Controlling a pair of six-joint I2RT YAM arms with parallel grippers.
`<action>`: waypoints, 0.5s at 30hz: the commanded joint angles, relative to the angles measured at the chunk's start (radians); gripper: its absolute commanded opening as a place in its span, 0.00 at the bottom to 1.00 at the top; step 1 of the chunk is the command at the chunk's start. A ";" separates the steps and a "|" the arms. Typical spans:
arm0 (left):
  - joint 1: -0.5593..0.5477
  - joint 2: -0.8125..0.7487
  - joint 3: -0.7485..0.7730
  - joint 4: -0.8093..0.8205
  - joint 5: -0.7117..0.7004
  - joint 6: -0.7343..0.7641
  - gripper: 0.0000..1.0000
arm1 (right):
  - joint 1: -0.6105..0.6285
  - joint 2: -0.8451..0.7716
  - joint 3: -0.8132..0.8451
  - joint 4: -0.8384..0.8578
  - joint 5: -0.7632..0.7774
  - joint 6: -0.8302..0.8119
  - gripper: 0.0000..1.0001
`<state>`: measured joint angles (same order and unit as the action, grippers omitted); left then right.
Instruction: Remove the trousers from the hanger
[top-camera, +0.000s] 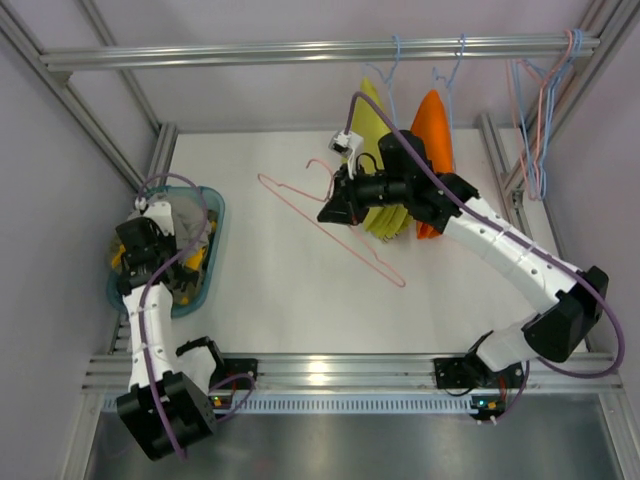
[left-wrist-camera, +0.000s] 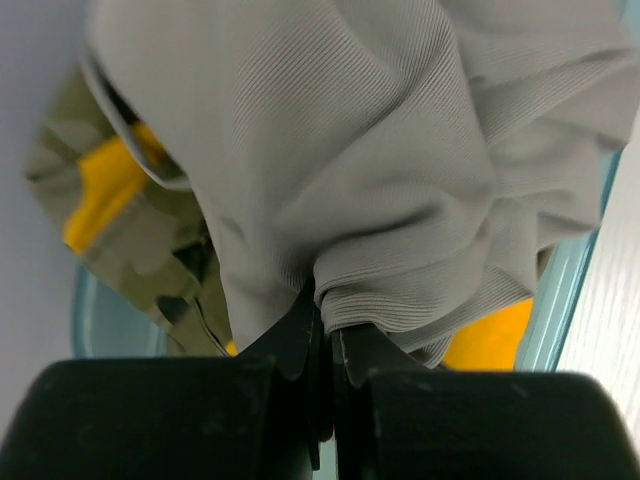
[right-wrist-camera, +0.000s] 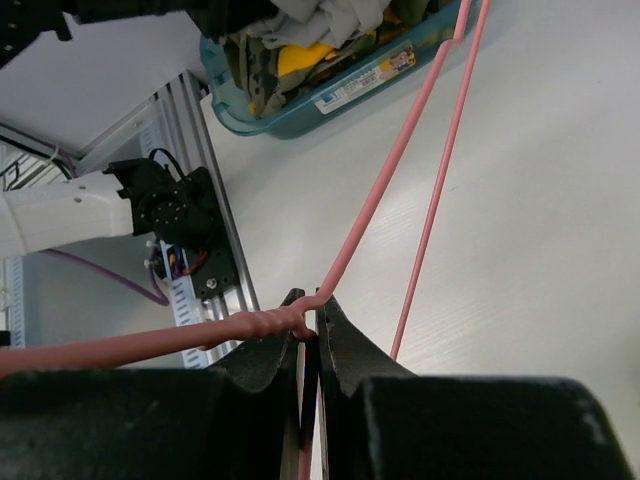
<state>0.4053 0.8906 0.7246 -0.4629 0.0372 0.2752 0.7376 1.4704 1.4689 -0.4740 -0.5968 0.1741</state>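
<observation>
The pale grey trousers (left-wrist-camera: 400, 150) lie bunched over the yellow-orange camouflage trousers (left-wrist-camera: 110, 220) in a teal basket (left-wrist-camera: 570, 290). My left gripper (left-wrist-camera: 325, 320) is shut on a fold of the grey cloth; in the top view it (top-camera: 170, 238) sits over the basket (top-camera: 216, 225) at the left. My right gripper (right-wrist-camera: 312, 320) is shut on the twisted neck of a bare pink wire hanger (right-wrist-camera: 398, 160). The hanger (top-camera: 290, 205) stretches across the table's middle, with the right gripper (top-camera: 328, 212) at its neck. The basket (right-wrist-camera: 330, 110) also shows in the right wrist view.
A yellow garment (top-camera: 385, 215) and an orange garment (top-camera: 435, 130) hang on blue hangers from the metal rail (top-camera: 300, 50) behind the right arm. Several spare wire hangers (top-camera: 535, 110) hang at the rail's right end. Aluminium frame posts border the table.
</observation>
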 joint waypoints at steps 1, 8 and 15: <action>0.004 0.019 -0.051 -0.068 0.004 0.070 0.00 | 0.014 -0.087 0.064 -0.008 0.012 -0.057 0.00; 0.004 0.039 0.051 -0.161 0.090 0.079 0.34 | 0.014 -0.159 0.064 -0.052 0.051 -0.100 0.00; 0.004 -0.018 0.293 -0.402 0.286 0.114 0.98 | 0.009 -0.286 0.013 -0.118 0.097 -0.146 0.00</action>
<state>0.4053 0.9192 0.8974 -0.7319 0.1932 0.3714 0.7376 1.2720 1.4734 -0.5552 -0.5266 0.0761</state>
